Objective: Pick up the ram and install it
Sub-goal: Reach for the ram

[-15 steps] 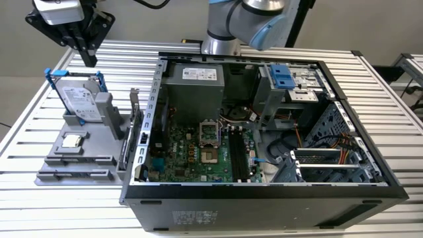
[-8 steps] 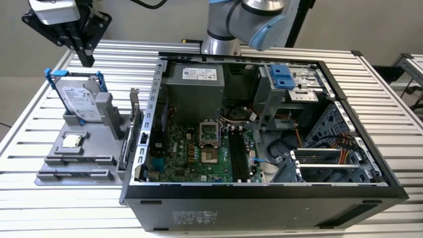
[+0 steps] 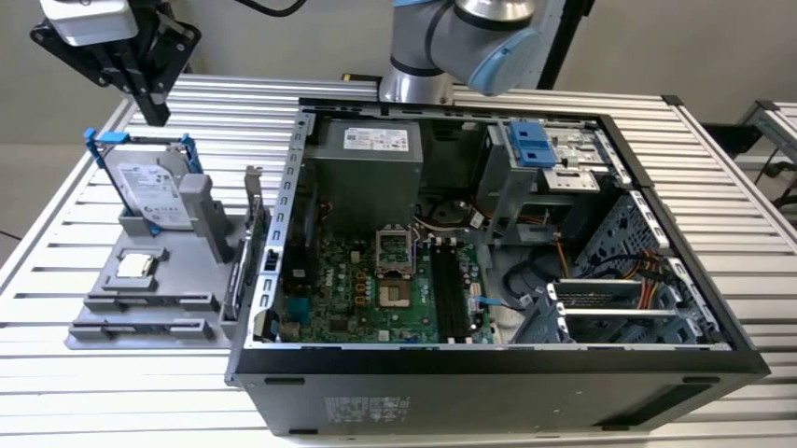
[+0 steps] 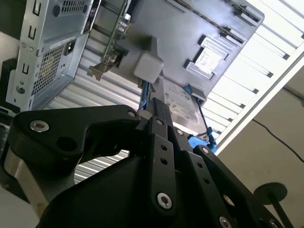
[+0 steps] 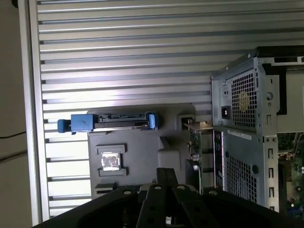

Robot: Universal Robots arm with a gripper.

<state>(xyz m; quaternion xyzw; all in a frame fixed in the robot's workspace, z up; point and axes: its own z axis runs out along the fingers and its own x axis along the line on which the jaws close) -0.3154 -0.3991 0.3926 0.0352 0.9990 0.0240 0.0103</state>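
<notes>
While the end effector (image 3: pixel 153 112) hangs empty, fingers pressed together, above the hard drive (image 3: pixel 149 191) | ram (image 5: pixel 195 148) on edge in grey holder (image 5: pixel 142 156), just beside computer case (image 5: pixel 242 95) | risk: a skewed approach could strike the case wall or tip the ram.

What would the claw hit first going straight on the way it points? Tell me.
Probably the grey plastic parts holder, at its upright block beside the silver hard drive in its blue frame. The black claw points down at that spot; depth is unclear, so the drive's edge might come first.
</notes>
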